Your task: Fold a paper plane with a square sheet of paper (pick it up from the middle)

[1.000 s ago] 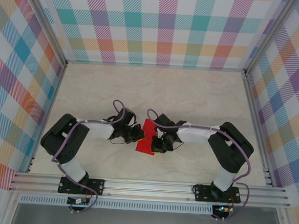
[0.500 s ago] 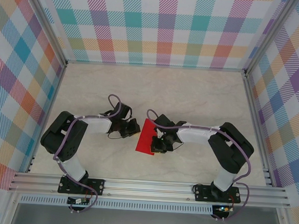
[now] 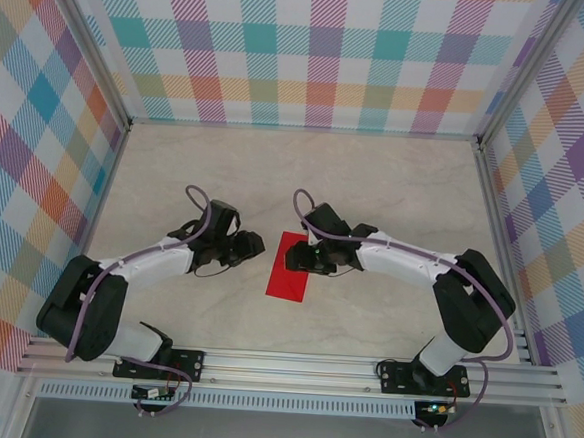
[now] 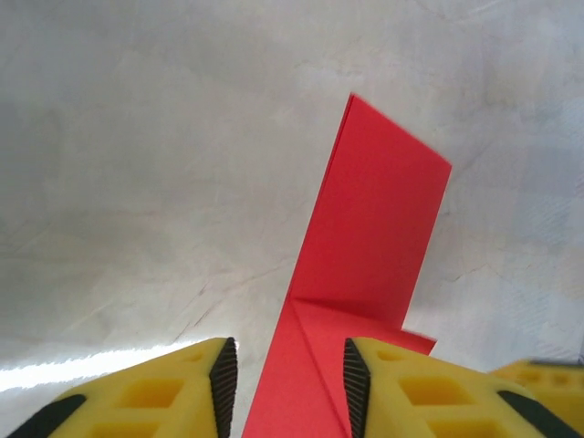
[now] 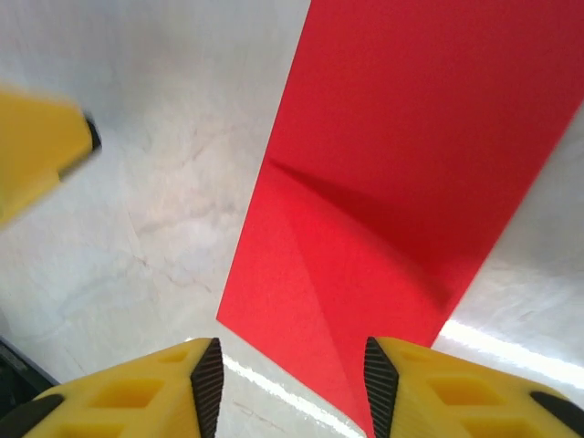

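With left fingers (image 4: 155, 394) and right fingers (image 5: 137, 394) apart, pinch the light, flimsy red paper (image 3: 289, 269) gently at its middle.

Three cameras, one shared landmark: the square sheet of paper (image 3: 290, 267).
The top external camera looks down on it from far above. The left wrist camera views it from close on its left, the right wrist camera from close on its right.

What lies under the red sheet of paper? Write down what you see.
The red sheet of paper lies on the pale table. Whatever is directly beneath it is covered.
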